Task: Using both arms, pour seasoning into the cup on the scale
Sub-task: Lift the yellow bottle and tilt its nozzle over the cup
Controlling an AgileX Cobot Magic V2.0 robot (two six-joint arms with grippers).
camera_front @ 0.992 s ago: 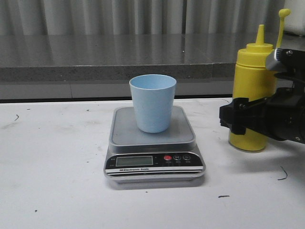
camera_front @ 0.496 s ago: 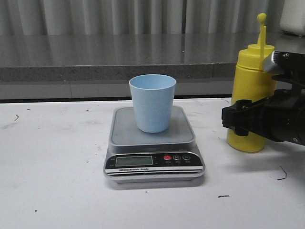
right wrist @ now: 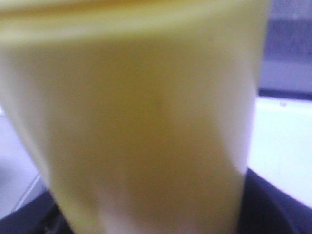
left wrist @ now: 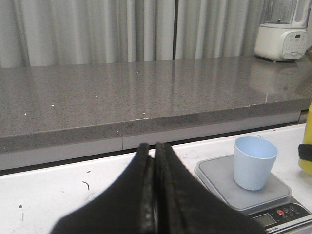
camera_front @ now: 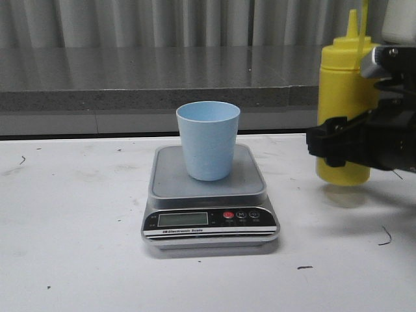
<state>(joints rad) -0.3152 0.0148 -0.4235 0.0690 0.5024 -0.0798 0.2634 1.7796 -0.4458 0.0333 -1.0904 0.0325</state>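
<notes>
We see right gripper (camera_front: 344, 146) jaws clamped on bottle (camera_front: 342, 84) lifted off desk (camera_front: 78, 247); left gripper (left wrist: 154, 195) jaws together; cup (camera_front: 208, 140) on scale (camera_front: 209, 195).

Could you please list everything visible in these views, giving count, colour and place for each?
Cup: one, pale blue, upright on the scale's platform.
Scale: one, silver-grey with a black front strip, on the table's centre.
Seasoning bottle: one, yellow, upright, lifted just clear of the table at the right.
Table: one, white, scuffed.
Counter: one, grey stone, behind the table.
Blender: one, white, on the counter's far right.
Curtain: grey, backdrop.
Right gripper: one, black, clamped around the bottle.
Left gripper: one, black, closed, empty, left of the scale.
</notes>
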